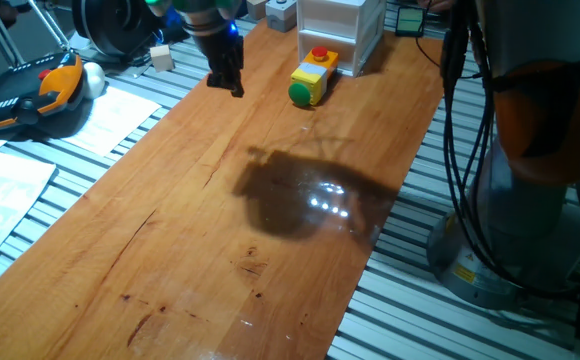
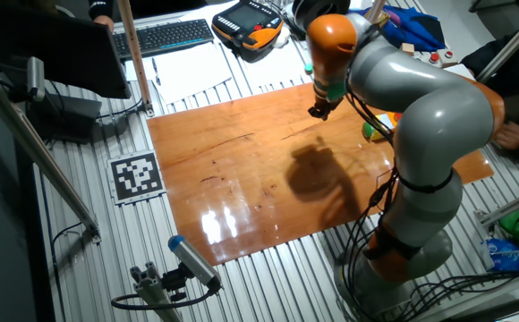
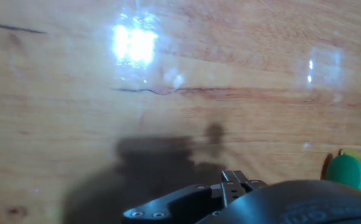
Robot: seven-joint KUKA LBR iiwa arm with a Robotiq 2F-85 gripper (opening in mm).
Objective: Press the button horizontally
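The green dome button (image 1: pixel 300 94) sits on the end face of a small yellow box (image 1: pixel 315 73) at the far end of the wooden board, facing sideways. A smaller red button (image 1: pixel 319 54) sits on the box's top. My gripper (image 1: pixel 232 84) hangs well above the board to the left of the box, more than a hand's width from the green button. Its black fingertips (image 3: pixel 233 179) meet with no gap and hold nothing. In the hand view the green button (image 3: pixel 344 172) shows at the lower right edge. In the other fixed view my gripper (image 2: pixel 318 110) is seen and the button shows beside the arm.
A white drawer unit (image 1: pixel 340 30) stands just behind the yellow box. A teach pendant (image 1: pixel 30 90) and papers (image 1: pixel 10 185) lie left of the wooden board (image 1: pixel 220 250). Cables (image 1: pixel 460 150) and the robot base (image 1: pixel 530 200) are at the right.
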